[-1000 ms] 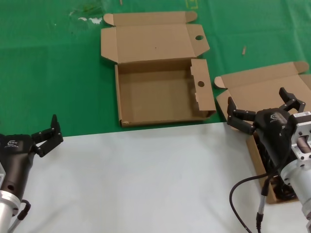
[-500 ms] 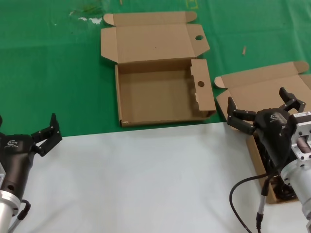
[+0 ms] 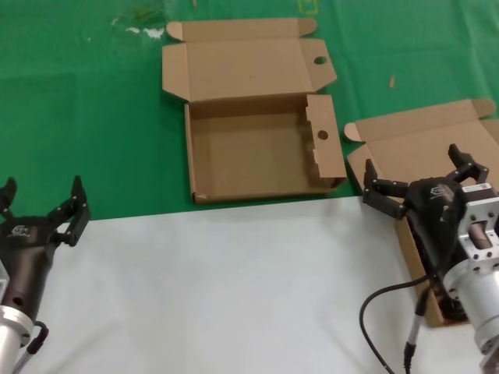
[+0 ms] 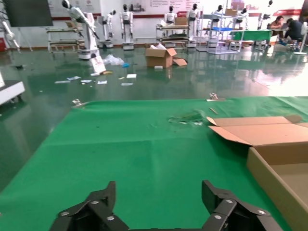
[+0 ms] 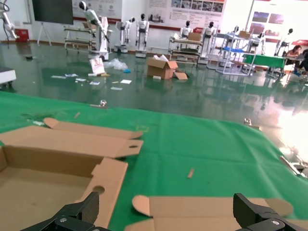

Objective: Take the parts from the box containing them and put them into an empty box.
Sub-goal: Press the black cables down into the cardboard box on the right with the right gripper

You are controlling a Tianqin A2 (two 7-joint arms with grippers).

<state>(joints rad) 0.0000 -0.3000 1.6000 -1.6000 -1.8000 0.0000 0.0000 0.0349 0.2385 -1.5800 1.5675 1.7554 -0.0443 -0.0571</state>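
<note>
The empty box (image 3: 257,148) lies open on the green cloth at the middle back, with round holes in its side flaps. The box containing the parts (image 3: 425,140) sits at the right; my right arm covers most of it. Only a dark bit of the parts (image 3: 433,304) shows under that arm. My right gripper (image 3: 412,164) hovers open over this box's far-left corner, holding nothing. In the right wrist view its gripper (image 5: 166,202) spans that box's lid (image 5: 207,207). My left gripper (image 3: 43,191) is closing at the far left, over the cloth's edge (image 4: 159,190).
A white sheet (image 3: 226,288) covers the near half of the table, and green cloth (image 3: 86,117) covers the far half. A black cable (image 3: 382,312) loops from my right wrist. The empty box's wall (image 4: 276,175) shows in the left wrist view.
My left gripper has partly closed, so both its fingers now show. My right gripper has sunk slightly toward the box beneath it.
</note>
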